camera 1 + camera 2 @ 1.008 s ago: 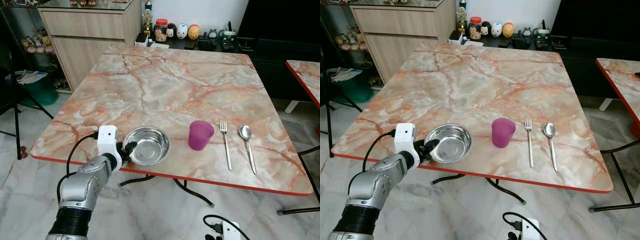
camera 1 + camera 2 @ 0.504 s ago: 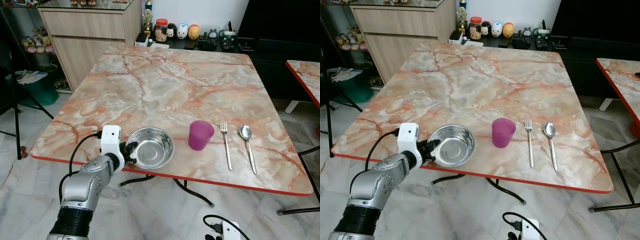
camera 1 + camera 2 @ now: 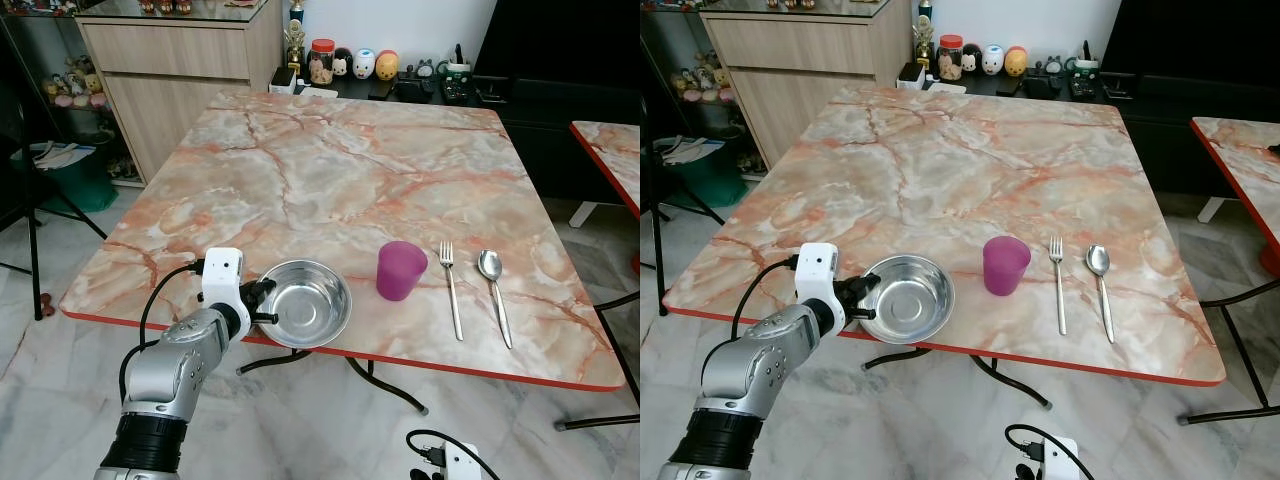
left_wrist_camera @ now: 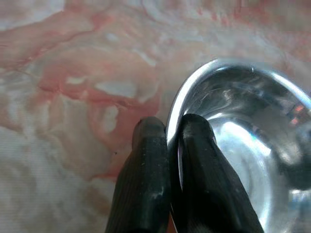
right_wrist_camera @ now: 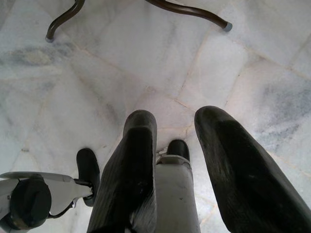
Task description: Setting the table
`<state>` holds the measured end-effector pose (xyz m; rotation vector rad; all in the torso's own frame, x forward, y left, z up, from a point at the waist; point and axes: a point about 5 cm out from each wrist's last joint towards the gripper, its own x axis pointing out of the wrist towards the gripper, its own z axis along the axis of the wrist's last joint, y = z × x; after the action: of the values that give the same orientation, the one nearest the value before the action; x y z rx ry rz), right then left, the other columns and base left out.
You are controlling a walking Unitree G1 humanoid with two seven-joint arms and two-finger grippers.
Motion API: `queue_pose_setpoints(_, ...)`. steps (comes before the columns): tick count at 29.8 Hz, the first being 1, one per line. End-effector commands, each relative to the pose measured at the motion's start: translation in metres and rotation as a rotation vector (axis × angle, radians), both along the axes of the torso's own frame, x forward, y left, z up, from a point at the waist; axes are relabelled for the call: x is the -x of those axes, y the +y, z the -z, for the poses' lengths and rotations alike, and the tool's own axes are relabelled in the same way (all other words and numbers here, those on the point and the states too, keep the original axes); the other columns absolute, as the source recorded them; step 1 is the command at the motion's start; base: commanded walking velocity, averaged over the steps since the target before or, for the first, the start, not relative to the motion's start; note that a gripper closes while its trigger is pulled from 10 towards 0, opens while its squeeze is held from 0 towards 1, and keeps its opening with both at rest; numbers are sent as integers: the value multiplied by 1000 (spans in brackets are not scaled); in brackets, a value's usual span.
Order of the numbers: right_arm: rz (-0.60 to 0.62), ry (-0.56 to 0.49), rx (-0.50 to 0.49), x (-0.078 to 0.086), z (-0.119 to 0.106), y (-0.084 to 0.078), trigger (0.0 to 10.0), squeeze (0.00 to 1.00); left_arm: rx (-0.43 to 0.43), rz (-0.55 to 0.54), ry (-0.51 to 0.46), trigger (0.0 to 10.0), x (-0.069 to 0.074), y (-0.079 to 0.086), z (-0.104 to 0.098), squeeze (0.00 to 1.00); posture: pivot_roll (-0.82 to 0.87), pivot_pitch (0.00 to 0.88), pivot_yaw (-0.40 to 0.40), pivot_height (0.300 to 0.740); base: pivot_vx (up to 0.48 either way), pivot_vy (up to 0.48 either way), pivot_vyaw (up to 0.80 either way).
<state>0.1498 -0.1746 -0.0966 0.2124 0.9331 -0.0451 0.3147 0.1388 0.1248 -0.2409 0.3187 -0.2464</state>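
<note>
A steel bowl (image 3: 310, 314) is at the front left of the marble table (image 3: 330, 180), its near rim over the table's red edge. My left gripper (image 3: 263, 300) is shut on the bowl's left rim. The left wrist view shows one finger (image 4: 146, 145) outside the rim and the other inside the bowl (image 4: 243, 145). To the bowl's right stands a purple cup (image 3: 401, 270), then come a fork (image 3: 452, 290) and a spoon (image 3: 494, 290) lying side by side. My right gripper (image 5: 177, 119) hangs open over the floor, holding nothing.
A wooden cabinet (image 3: 170, 70) stands at the back left, and jars and figurines (image 3: 350, 62) line a dark shelf behind the table. A second table's corner (image 3: 612, 150) is at the right. Black table legs (image 5: 146, 9) cross the marble floor.
The left gripper has carried the bowl to the right, closer to the purple cup and slightly toward the front edge. The cup, fork and spoon have not moved.
</note>
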Motion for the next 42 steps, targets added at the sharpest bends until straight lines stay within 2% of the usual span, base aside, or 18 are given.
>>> queue_pose_setpoints(1,8,11,1,2,1,-1,10000,0,28,-90,-33,0,-3,10,-1,0,93,0,-38,740,0,0,0)
queue_pose_setpoints(3,8,12,2,2,1,-2,10000,0,169,-164,-121,0,-6,13,-12,0,92,0,-39,740,0,0,0)
queue_pose_setpoints(6,9,13,3,3,1,-1,10000,0,344,-200,-174,0,-7,12,-22,0,90,0,-38,740,0,0,0)
queue_pose_setpoints(8,8,16,3,4,2,-1,10000,0,425,-182,-185,0,-7,9,-25,0,91,0,-36,740,0,0,0)
queue_pose_setpoints(9,7,17,4,5,2,-1,10000,0,436,-177,-191,0,-7,8,-26,0,91,0,-36,740,0,0,0)
queue_pose_setpoints(10,6,20,4,5,2,-1,10000,0,488,-187,-203,10000,-7,7,-28,0,95,0,-37,740,0,0,0)
queue_pose_setpoints(11,6,24,4,7,3,-1,10000,0,566,-199,-217,10000,-8,7,-31,0,98,0,-41,740,0,0,0)
queue_pose_setpoints(15,10,30,6,9,3,-1,10000,0,695,-235,-275,10000,-12,5,-40,0,100,0,-45,740,0,0,0)
queue_pose_setpoints(16,11,29,8,9,3,-1,10000,0,739,-232,-307,10000,-14,4,-48,0,99,0,-45,740,0,0,0)
queue_pose_setpoints(21,39,13,11,5,2,-2,10000,0,816,-172,-405,10000,-18,-3,-76,0,77,0,-39,740,0,0,0)
queue_pose_setpoints(23,40,6,12,4,1,-4,10000,0,792,-166,-447,10000,-18,-7,-82,0,76,0,-45,740,0,0,0)
queue_pose_setpoints(29,49,2,16,3,1,-5,10000,0,769,-172,-479,10000,-18,-7,-87,0,77,0,-47,740,0,-347,0)
queue_pose_setpoints(32,58,-3,15,2,0,-5,10000,0,726,-152,-487,10000,-19,-8,-89,0,78,0,-44,740,0,-454,0)
queue_pose_setpoints(42,61,-1,9,3,1,-3,10000,0,692,-158,-484,10000,-18,-7,-88,0,75,0,-39,740,0,-454,0)
